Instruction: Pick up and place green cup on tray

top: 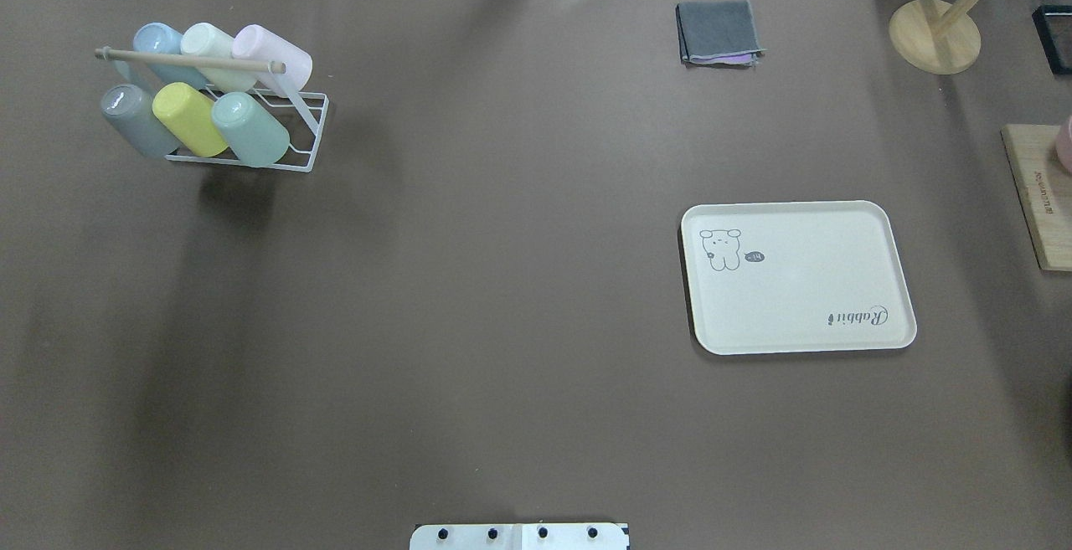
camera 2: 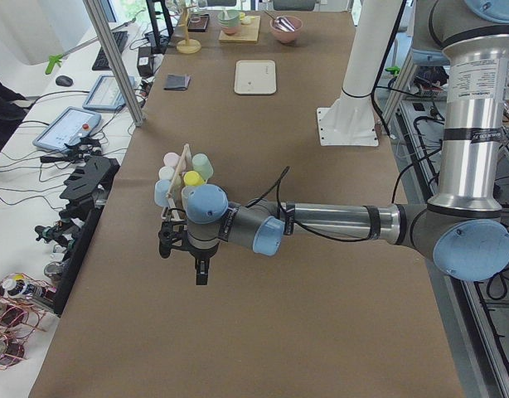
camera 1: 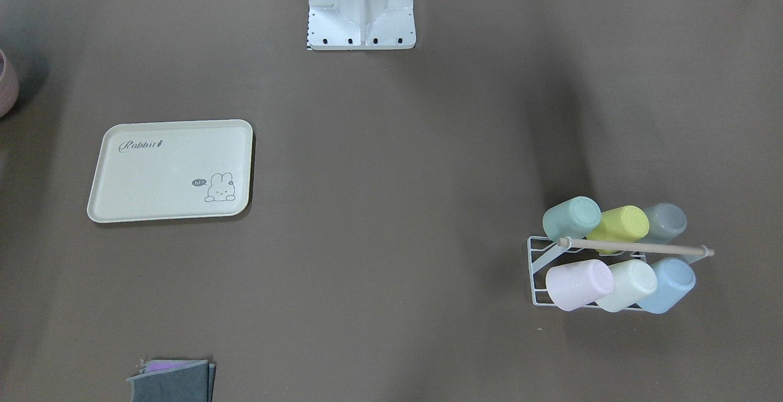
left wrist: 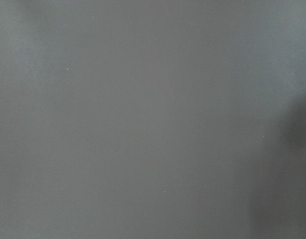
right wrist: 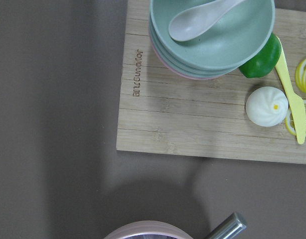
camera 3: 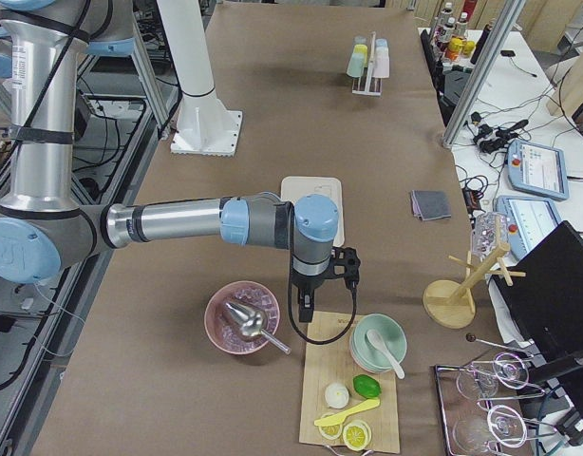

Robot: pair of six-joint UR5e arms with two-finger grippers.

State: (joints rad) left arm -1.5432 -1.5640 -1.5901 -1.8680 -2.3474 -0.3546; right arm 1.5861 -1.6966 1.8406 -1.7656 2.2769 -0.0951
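Green cup [camera 1: 572, 217] looked smooth matt plastic; tray [camera 1: 159, 172] matt cream (plastic-like, faint sheen). Rack [camera 1: 530, 267] was white-coated wire, its rod [camera 1: 636, 246] bare wood. Desk [camera 1: 391, 237] cover was matt brown, cloth [camera 1: 174, 380] soft grey, board [right wrist: 193, 124] grained wood.

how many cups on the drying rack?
6, all on the rack: robot-side row has grey, yellow and the green cup; far row has blue, cream, pink. None look hidden.

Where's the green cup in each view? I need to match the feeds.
Front-facing: green cup, lower right.
Overhead: green cup, upper left.
Exterior left: green cup, centre-left.
Exterior right: green cup, top centre, far end.
Both wrist views: not in view.
Shared landmark: the cup rack holding it.
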